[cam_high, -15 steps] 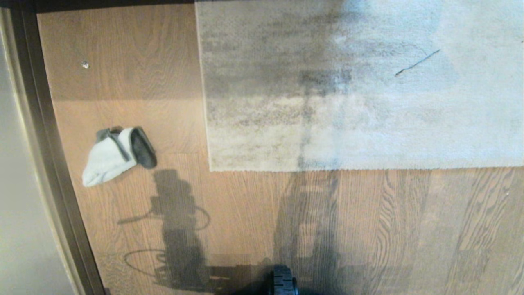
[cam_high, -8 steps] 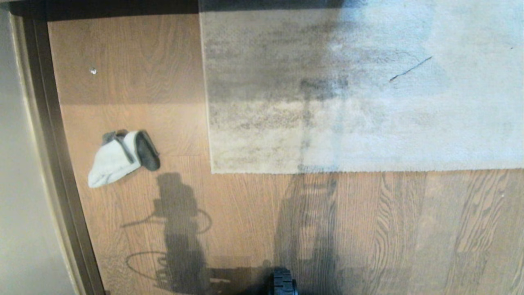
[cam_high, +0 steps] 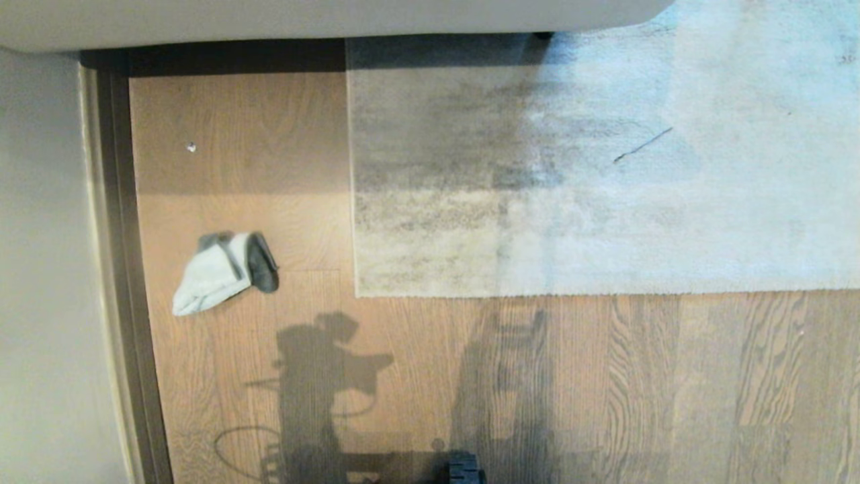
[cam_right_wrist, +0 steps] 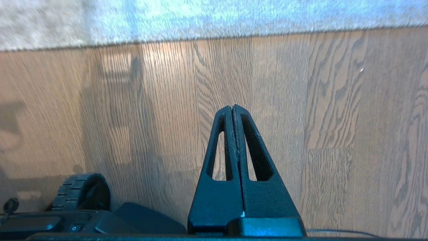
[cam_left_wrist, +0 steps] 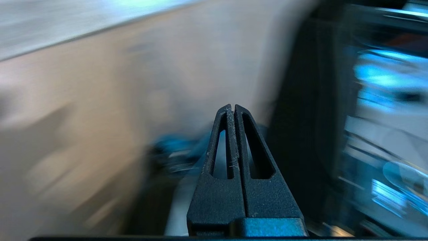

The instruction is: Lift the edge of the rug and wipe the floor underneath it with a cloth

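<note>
The cloth point(cam_high: 222, 272), pale grey-white with a dark fold, lies crumpled on the wood-plank floor point(cam_high: 403, 376) to the left of the rug. The pale grey mottled rug lies flat; its near rug edge point(cam_high: 571, 294) and square corner point(cam_high: 356, 294) rest on the floor. In the right wrist view the rug edge point(cam_right_wrist: 214, 38) crosses beyond the right gripper point(cam_right_wrist: 232, 106), which is shut and empty above bare planks. The left gripper point(cam_left_wrist: 232, 105) is shut and empty too, amid blurred surroundings. Neither arm shows in the head view, only their shadows.
A dark skirting strip point(cam_high: 127, 269) and a pale wall run down the left. A pale piece of furniture point(cam_high: 336, 20) overhangs the far side. The robot's base wheel point(cam_high: 463, 469) sits at the near edge, and also shows in the right wrist view as a wheel point(cam_right_wrist: 82, 190). A small speck point(cam_high: 191, 146) lies on the far planks.
The whole head picture has shifted downward, bringing the pale furniture into sight, so the camera moved. The left arm's shadow has changed shape. Cloth and rug lie as before.
</note>
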### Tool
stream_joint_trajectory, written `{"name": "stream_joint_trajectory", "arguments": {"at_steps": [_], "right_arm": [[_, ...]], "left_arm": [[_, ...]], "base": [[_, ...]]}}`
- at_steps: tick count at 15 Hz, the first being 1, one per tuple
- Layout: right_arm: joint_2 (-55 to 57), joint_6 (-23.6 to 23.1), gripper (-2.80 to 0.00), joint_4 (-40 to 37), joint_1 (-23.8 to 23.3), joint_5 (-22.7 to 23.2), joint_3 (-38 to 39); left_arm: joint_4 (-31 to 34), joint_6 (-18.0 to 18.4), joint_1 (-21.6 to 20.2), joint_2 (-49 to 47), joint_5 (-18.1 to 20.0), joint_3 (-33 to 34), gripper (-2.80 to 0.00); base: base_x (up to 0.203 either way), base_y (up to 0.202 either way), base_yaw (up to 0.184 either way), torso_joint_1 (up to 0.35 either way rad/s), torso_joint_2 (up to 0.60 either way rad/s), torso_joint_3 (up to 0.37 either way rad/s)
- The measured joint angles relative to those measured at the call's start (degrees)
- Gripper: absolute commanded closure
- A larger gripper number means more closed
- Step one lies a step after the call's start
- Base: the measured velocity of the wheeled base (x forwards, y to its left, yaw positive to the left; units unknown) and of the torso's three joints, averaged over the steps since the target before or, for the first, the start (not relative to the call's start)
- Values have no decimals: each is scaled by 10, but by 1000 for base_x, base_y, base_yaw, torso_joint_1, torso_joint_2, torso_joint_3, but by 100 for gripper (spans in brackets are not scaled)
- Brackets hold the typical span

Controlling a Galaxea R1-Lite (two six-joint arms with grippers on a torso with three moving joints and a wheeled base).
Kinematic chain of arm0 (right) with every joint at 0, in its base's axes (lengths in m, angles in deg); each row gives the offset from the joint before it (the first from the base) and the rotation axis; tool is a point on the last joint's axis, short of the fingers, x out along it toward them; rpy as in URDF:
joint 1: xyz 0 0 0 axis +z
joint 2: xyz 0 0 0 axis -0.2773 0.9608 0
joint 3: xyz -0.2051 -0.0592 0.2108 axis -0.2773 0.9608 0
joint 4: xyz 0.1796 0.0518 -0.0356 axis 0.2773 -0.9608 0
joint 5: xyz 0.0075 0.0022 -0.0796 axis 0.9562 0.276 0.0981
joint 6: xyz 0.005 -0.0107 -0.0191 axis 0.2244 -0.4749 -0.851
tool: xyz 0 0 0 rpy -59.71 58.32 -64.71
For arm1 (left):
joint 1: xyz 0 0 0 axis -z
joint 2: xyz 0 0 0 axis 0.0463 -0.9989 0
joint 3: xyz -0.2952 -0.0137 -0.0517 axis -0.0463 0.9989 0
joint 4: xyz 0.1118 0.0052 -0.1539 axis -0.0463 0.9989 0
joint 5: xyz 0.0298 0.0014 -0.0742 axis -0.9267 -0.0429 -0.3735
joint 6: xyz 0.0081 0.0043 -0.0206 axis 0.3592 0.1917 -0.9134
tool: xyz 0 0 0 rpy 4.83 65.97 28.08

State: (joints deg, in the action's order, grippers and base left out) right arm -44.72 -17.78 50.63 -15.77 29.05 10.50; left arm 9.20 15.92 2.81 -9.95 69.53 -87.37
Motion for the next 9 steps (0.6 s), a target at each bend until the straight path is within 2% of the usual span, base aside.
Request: {"name": "stream_joint_trajectory", "arguments": {"at_steps": [1, 2, 3, 5, 7, 8, 9], "right_arm": [[0, 0, 0, 0, 0, 0, 0], [0, 0, 0, 0, 0, 0, 0], [0, 0, 0, 0, 0, 0, 0], [0, 0, 0, 0, 0, 0, 0], [0, 0, 0, 0, 0, 0, 0], [0, 0, 0, 0, 0, 0, 0], [0, 0, 0, 0, 0, 0, 0]], "left_arm": [[0, 0, 0, 0, 22, 0, 0], [0, 0, 0, 0, 15, 0, 0], [0, 0, 0, 0, -18, 0, 0], [0, -1, 0, 0, -154, 0, 0], [0, -1, 0, 0, -380, 0, 0], [0, 0, 0, 0, -469, 0, 0], [0, 0, 0, 0, -536, 0, 0]], "base": [[0, 0, 0, 0, 4, 200], [0, 0, 0, 2, 2, 202], [0, 0, 0, 2, -2, 203], [0, 0, 0, 0, 2, 202], [0, 0, 0, 2, 4, 204], [0, 0, 0, 3, 4, 206], [0, 0, 0, 2, 7, 193]]}}
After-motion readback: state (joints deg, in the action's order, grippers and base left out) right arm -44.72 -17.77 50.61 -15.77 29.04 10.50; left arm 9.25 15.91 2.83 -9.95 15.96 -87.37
